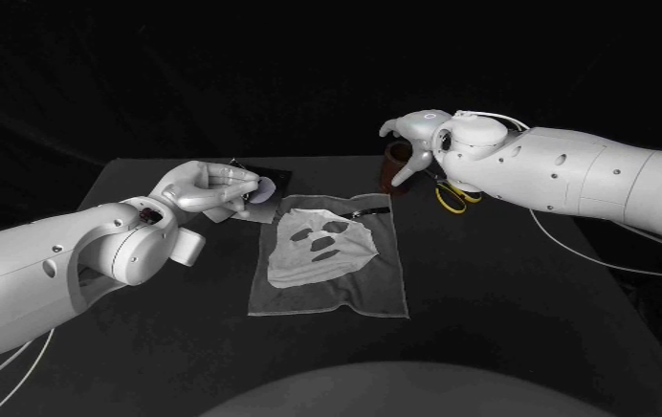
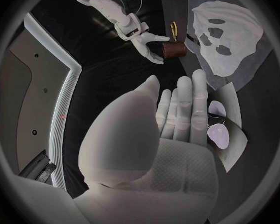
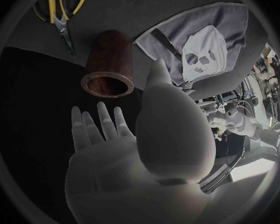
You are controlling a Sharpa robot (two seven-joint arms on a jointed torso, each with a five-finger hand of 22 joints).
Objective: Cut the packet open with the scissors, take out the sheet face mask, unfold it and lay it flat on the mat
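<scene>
The white sheet face mask (image 1: 320, 240) lies unfolded and flat on the grey mat (image 1: 338, 297) at the table's middle; both also appear in the left wrist view, mask (image 2: 230, 35) on mat (image 2: 261, 64). My left hand (image 1: 207, 187) hovers just left of the mat's far corner and holds nothing; the pale cut packet (image 2: 232, 129) lies on the table beyond its fingertips. My right hand (image 1: 421, 135) is open with fingers spread, above a brown cup (image 1: 399, 161). The yellow-handled scissors (image 1: 455, 197) lie on the table right of the mat, under my right arm.
A thin dark strip (image 1: 370, 208) lies on the mat's far right corner. The brown cup (image 3: 109, 64) stands beside the scissors (image 3: 62, 15), close to the mat's (image 3: 236, 22) corner. The black table (image 1: 483, 321) is bare in front and to the right.
</scene>
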